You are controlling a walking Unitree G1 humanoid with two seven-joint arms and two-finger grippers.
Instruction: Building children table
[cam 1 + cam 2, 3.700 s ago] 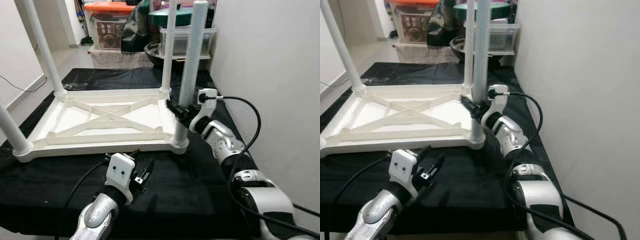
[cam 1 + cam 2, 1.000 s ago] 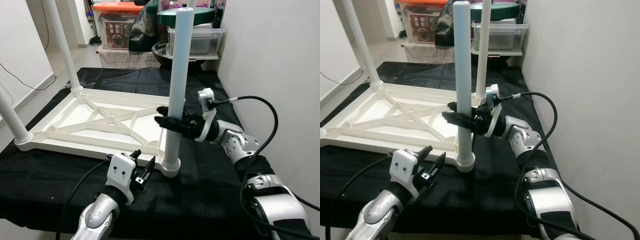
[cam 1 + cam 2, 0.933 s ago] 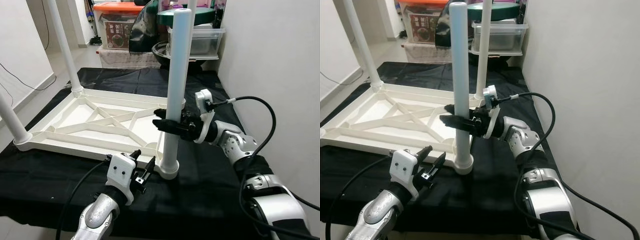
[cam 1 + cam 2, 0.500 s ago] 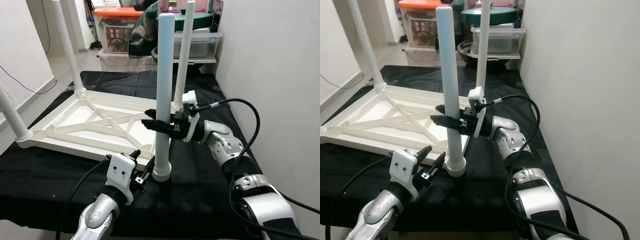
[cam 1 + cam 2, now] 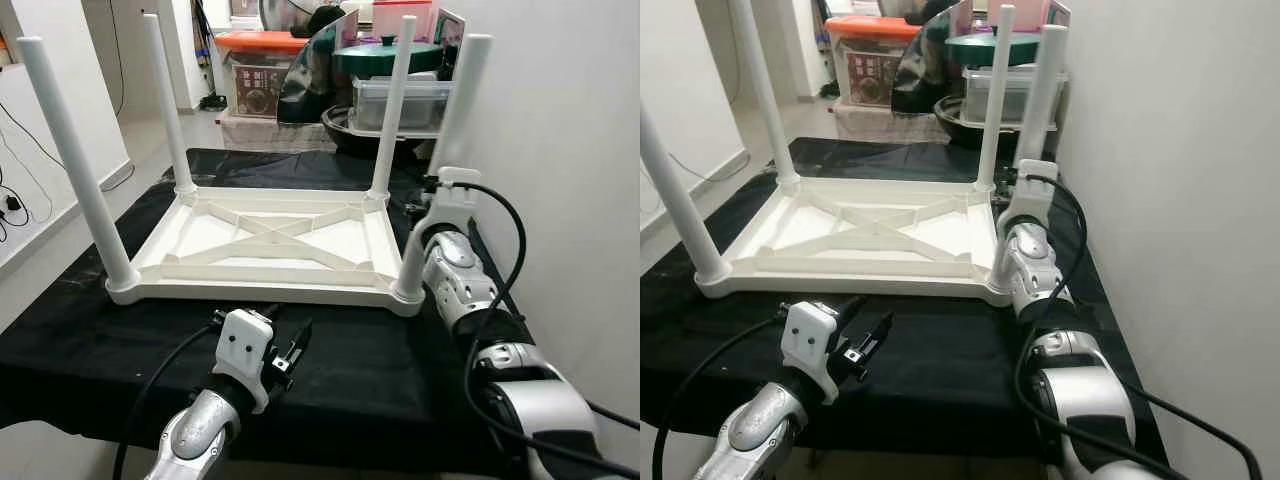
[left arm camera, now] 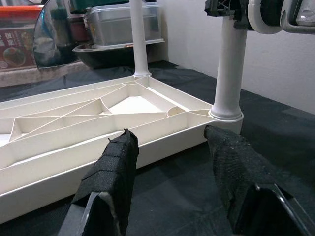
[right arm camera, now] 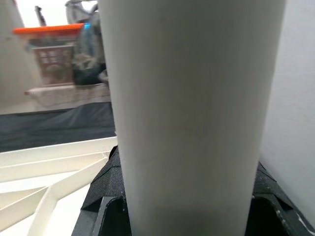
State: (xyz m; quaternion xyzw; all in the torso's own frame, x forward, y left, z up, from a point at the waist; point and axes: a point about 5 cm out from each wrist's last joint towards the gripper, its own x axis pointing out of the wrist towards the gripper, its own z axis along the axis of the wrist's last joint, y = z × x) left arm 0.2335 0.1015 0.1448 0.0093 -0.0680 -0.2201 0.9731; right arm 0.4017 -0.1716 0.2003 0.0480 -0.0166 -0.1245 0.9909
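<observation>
A white plastic children's table (image 5: pixel 260 291) lies upside down on the black cloth, its four legs pointing up. My right gripper (image 5: pixel 428 212) is shut on the near right leg (image 5: pixel 450 130), a little above its socket. In the right wrist view that leg (image 7: pixel 192 98) sits between the black fingers (image 7: pixel 106 189). My left gripper (image 5: pixel 287 345) hovers low over the cloth in front of the table's near rim. It is open and holds nothing. Its pads (image 6: pixel 114 169) frame the near right corner (image 6: pixel 225 112) from a short way off.
The black cloth (image 5: pixel 360 370) ends at a front edge just before me. A white wall (image 5: pixel 560 150) runs close along the right. Behind the table stand an orange-lidded bin (image 5: pixel 262 60), a clear box (image 5: pixel 400 100) and a dark bowl (image 5: pixel 345 122). Bare floor (image 5: pixel 140 140) lies at the left.
The held leg has swung from the middle of the view over to the right, and the table has turned to lie square. The view itself has also shifted. The left gripper stays open.
</observation>
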